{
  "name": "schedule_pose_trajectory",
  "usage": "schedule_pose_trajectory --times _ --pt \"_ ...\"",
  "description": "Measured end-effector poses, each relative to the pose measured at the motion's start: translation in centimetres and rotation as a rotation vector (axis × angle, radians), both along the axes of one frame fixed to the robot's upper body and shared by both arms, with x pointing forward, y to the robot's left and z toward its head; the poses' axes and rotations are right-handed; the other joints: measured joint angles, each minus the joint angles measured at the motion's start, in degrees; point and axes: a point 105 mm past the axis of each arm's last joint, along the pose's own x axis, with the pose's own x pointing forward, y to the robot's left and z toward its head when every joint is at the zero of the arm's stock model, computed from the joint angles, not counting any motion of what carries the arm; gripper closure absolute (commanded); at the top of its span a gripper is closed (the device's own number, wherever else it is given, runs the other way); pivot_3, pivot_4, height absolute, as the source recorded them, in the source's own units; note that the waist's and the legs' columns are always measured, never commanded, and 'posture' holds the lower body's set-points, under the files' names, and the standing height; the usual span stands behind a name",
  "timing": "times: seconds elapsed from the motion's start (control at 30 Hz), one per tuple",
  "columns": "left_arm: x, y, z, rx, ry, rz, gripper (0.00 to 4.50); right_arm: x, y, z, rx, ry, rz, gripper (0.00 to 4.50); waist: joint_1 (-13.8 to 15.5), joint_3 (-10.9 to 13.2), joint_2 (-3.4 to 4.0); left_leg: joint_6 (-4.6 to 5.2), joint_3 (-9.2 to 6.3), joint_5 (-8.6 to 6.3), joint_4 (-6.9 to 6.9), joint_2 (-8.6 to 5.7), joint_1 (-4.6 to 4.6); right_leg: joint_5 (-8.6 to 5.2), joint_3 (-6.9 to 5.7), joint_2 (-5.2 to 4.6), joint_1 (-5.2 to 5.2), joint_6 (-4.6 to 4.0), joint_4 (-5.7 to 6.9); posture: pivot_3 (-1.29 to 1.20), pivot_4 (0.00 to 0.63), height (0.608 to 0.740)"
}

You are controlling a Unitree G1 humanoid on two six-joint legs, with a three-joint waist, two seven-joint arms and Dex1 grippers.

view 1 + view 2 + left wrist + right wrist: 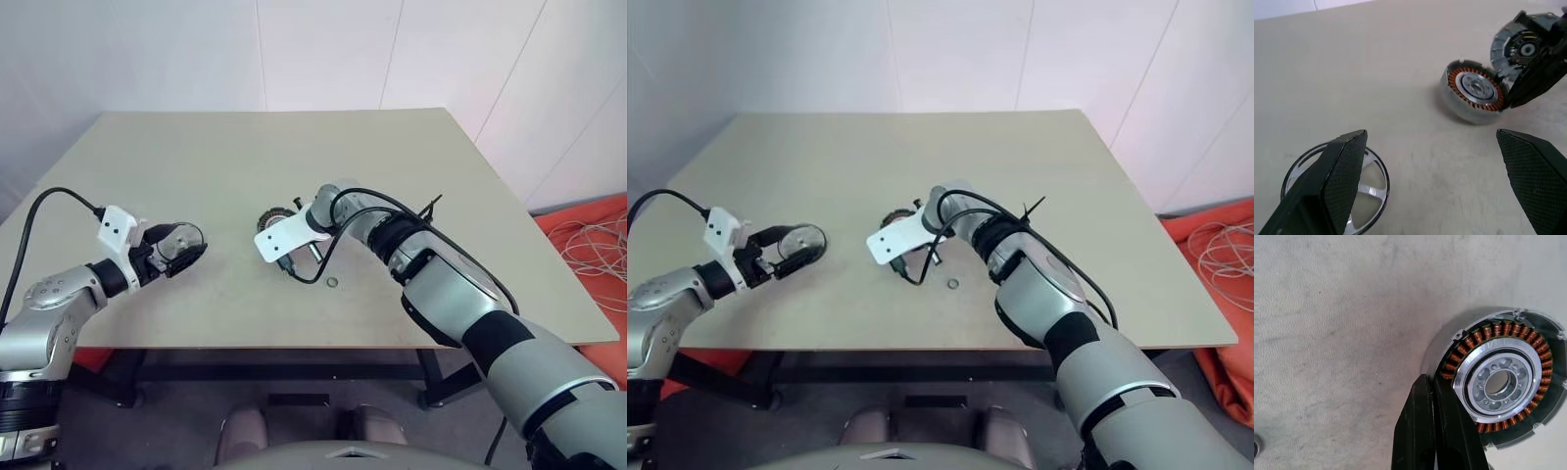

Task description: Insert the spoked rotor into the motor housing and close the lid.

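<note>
From the head, the left gripper (186, 247) has its fingers wide apart over the spoked rotor (182, 244) on the table (196, 157). In the left wrist view, the lid (1520, 49) leans up behind the motor housing (1475, 95). In the right wrist view, the right gripper (1431, 382) is pressed together, pinching the housing's rim.

1. Your arms wear silver-grey shells with black bands at the joints.
2. A white angled bracket sits on each wrist.
3. Black cables loop from both wrists.
4. Your left gripper (1435, 181) and right gripper (1432, 431) have black fingers (1344, 171), finely textured.
</note>
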Motion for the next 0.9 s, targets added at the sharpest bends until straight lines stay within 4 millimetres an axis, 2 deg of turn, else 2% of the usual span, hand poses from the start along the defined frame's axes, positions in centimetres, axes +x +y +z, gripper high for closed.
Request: schedule_pose_trajectory --times 0.23,0.47,0.63,0.9 --pt "0.3 -0.4 -0.3 -0.017 0.006 -0.005 0.00 -0.9 0.4 0.8 -0.015 -0.006 0.120 4.47 0.0 0.0 -0.04 0.00 0.00 0.00 0.00 0.02 -0.15 -0.01 -0.02 0.01 -0.13 -0.03 0.00 0.00 0.000 0.740" --pt "0.6 -0.9 -0.5 -0.018 0.009 -0.017 0.00 -3.4 0.6 2.2 -0.063 -0.020 0.367 4.47 0.1 0.1 -0.15 0.01 -0.01 0.00 0.06 0.01 -0.18 -0.01 -0.02 0.01 -0.12 -0.03 0.01 0.00 0.000 0.740" --pt "0.7 -0.9 -0.5 -0.020 0.008 -0.017 0.00 -4.0 -0.9 1.7 -0.111 -0.012 0.419 4.47 0.1 0.1 -0.22 0.03 -0.03 -0.01 0.31 0.02 -0.19 -0.01 -0.02 0.01 -0.07 -0.02 0.08 0.00 0.000 0.740" --pt "0.7 -1.0 -0.5 -0.021 0.009 -0.016 0.00 -4.9 -1.6 0.3 -0.123 -0.101 0.601 4.47 0.0 0.1 -0.25 0.05 -0.03 -0.02 0.44 0.03 -0.16 -0.01 -0.02 0.02 -0.02 -0.02 0.14 0.00 0.000 0.740"
